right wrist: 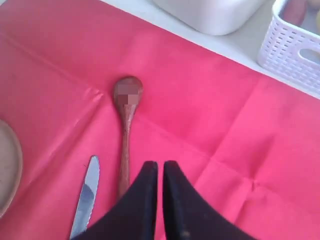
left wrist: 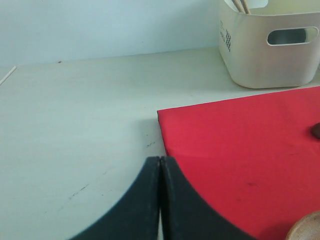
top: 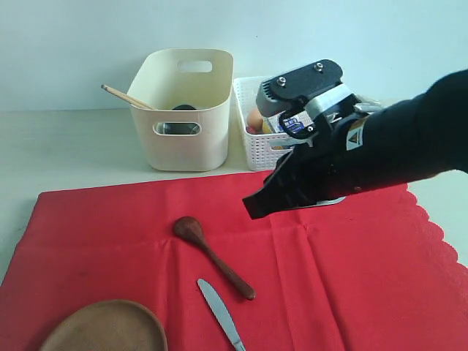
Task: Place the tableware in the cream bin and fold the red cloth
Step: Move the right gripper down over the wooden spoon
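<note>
**Both grippers closed, spoon, knife and plate out on the cloth**

Over on the left, the left gripper (left wrist: 160,161) has its smooth black fingers pressed flat together, empty. It sits above bare, pale, lightly scuffed table (left wrist: 75,125), with the crisp corner of the red cloth (left wrist: 240,150) just beside its tips. There is open tabletop on its other side.

Well beyond it stands the cream bin (top: 183,110), a glossy tub with rounded corners. Two wooden chopsticks (top: 126,96) poke over its rim and something metallic glints through the oval cut-out. The rest of its contents are hidden.

The brown wooden plate (top: 106,329) is matte and cut off by the frame edge. The dark wooden spoon (right wrist: 126,125) has an oval bowl, and its handle runs straight towards the right gripper (right wrist: 160,165) and slips out of sight behind one finger. The metal knife (right wrist: 86,195) lies just beside that handle.

The right gripper is shut down to a hairline slit and grips nothing as it hangs above the creased fabric. Behind it the white lattice basket (top: 252,150) is partly blocked by the arm. Far right, the cloth's scalloped edge leaves a strip of free table.
</note>
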Available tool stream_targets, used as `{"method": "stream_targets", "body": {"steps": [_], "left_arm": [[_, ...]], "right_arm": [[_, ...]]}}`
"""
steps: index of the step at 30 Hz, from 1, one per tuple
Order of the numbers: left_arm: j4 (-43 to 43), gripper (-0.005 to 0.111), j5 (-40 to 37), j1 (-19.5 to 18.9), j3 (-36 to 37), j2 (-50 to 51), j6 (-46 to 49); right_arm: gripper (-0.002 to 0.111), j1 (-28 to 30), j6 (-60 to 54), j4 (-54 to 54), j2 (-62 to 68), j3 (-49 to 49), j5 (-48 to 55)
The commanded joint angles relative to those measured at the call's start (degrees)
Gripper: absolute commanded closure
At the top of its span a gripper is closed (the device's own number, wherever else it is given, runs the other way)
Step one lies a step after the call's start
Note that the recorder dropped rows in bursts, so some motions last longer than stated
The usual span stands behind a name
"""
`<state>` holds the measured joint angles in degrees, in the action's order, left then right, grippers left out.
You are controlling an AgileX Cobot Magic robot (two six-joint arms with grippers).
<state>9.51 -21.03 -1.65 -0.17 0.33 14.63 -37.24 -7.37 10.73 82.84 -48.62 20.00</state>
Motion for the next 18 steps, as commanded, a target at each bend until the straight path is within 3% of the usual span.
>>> {"method": "stream_targets", "body": {"steps": [1,18], "left_arm": [[-0.2,0.107,0.5,0.3,0.2,-0.3,0.0],[-0.2,0.107,0.5,0.3,0.2,-0.3,0.0]], "right_arm": [[0.093,-0.1,-1.5,-0.2,4.6,-4.1,3.9],[0.070,-0.4,-5.1,-0.1,32.0,-23.5,11.9]]}}
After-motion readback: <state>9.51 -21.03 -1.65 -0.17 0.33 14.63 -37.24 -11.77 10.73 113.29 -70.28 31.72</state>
